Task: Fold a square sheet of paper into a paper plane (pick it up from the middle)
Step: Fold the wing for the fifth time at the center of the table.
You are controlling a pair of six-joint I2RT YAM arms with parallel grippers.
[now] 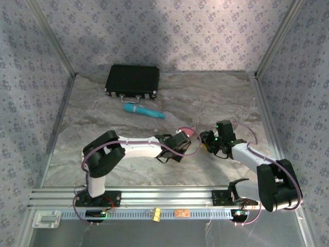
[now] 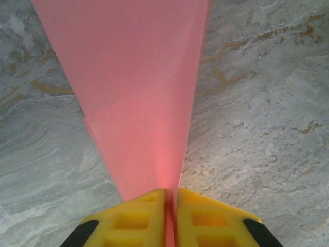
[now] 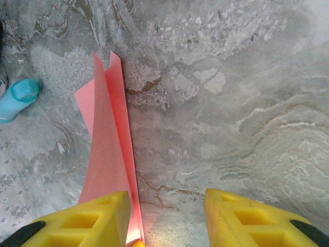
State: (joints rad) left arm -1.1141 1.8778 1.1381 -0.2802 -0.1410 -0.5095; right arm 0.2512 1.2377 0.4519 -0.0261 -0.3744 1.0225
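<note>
The salmon-pink sheet of paper (image 2: 139,92) is folded into a narrow, layered dart like a paper plane, standing on edge over the marbled table. My left gripper (image 2: 171,193) is shut on its near end, the yellow fingers pressed together with the pink paper between them. From above, a bit of the paper (image 1: 189,133) shows between the left gripper (image 1: 182,139) and the right gripper (image 1: 208,140). In the right wrist view, the paper (image 3: 110,139) runs along the inner face of the left finger (image 3: 103,216). The right gripper (image 3: 167,198) is open with a wide gap.
A black case (image 1: 132,81) lies at the back left of the table. A teal cylinder (image 1: 144,111) lies just in front of it, and its end (image 3: 18,98) shows left of the paper. Patterned walls enclose the back and sides.
</note>
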